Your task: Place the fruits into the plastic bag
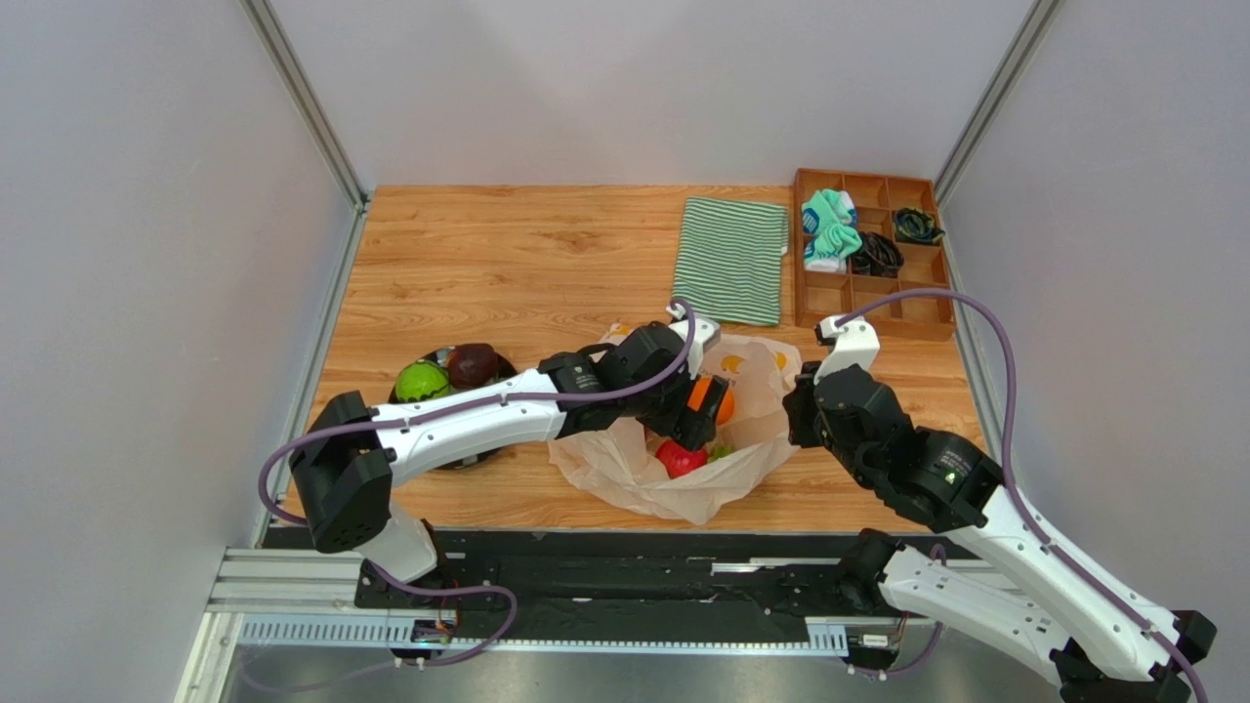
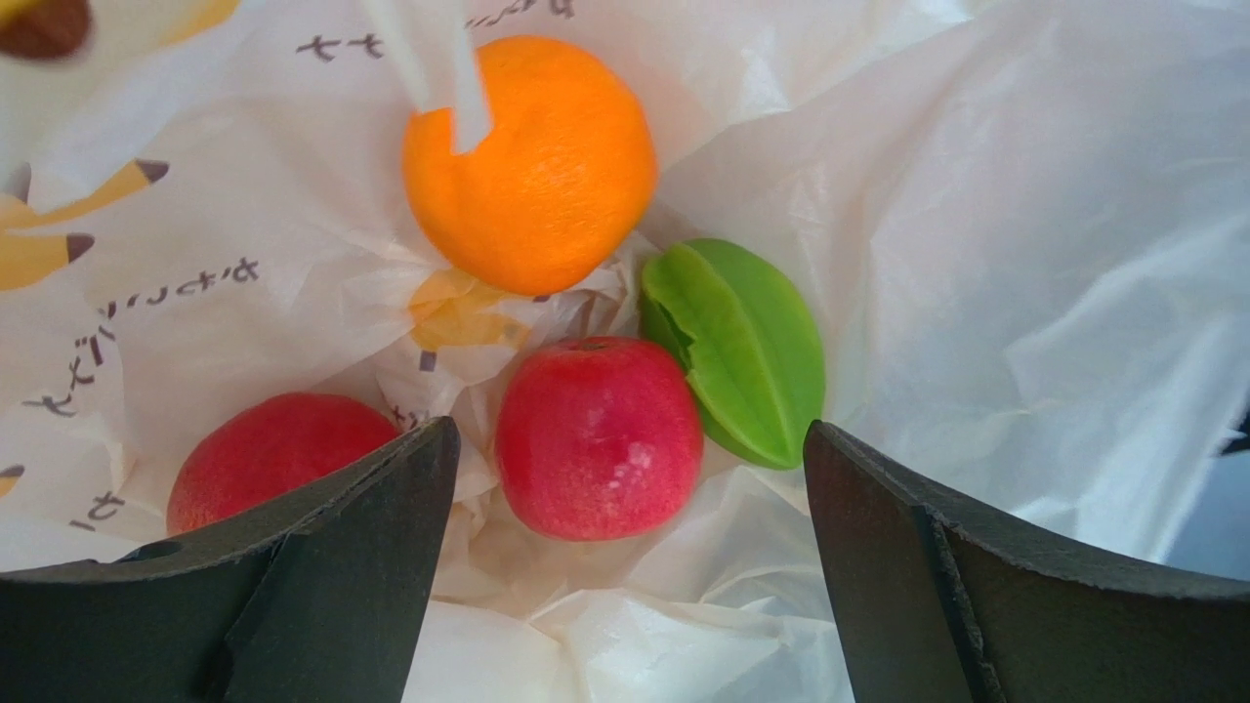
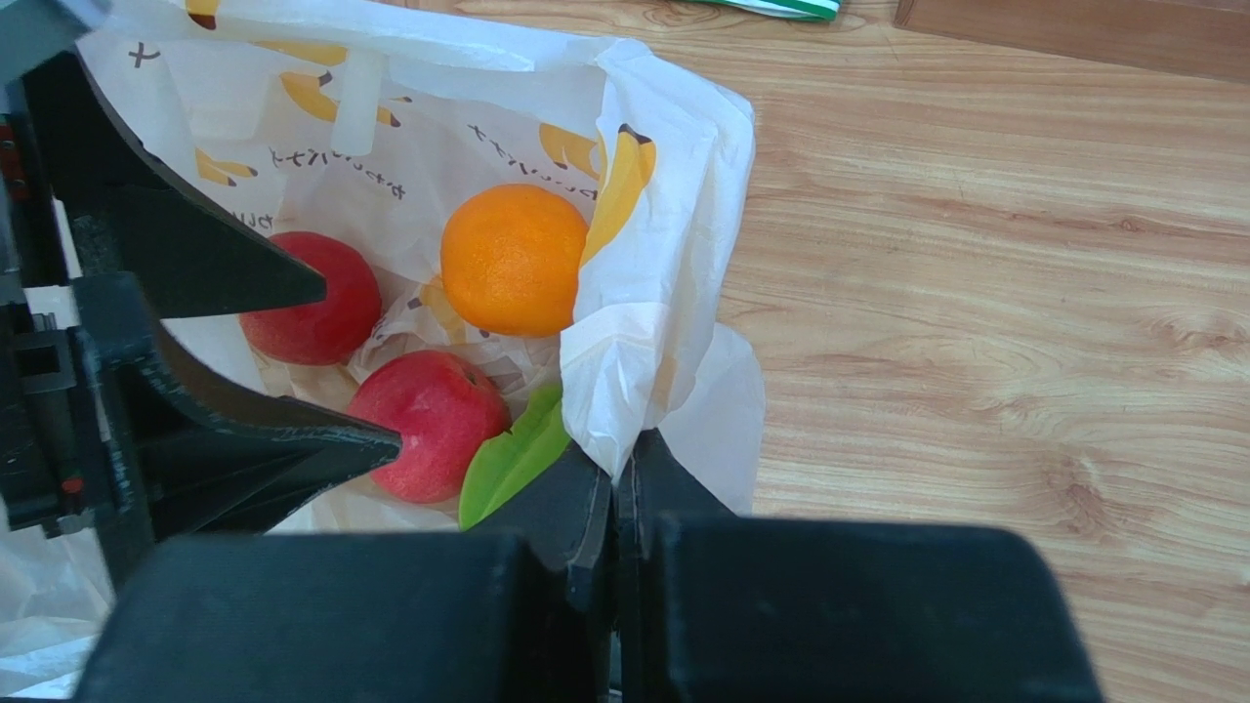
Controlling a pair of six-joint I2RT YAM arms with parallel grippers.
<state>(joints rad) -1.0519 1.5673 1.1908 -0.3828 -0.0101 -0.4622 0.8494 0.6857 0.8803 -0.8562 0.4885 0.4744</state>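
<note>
The left hand (image 2: 628, 440) hangs spread and empty, hiding part of one red fruit (image 2: 264, 457); the right hand (image 3: 612, 484) pinches the plastic bag (image 3: 653, 279) rim, lower centre.

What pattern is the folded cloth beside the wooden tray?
Green-and-white stripes on the folded cloth, clearest in the top external view.

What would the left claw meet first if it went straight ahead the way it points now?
Most likely the round red toy apple, lying in the crinkly banana-printed plastic bag squarely between the tips of the open left claw. Depth is unclear.
</note>
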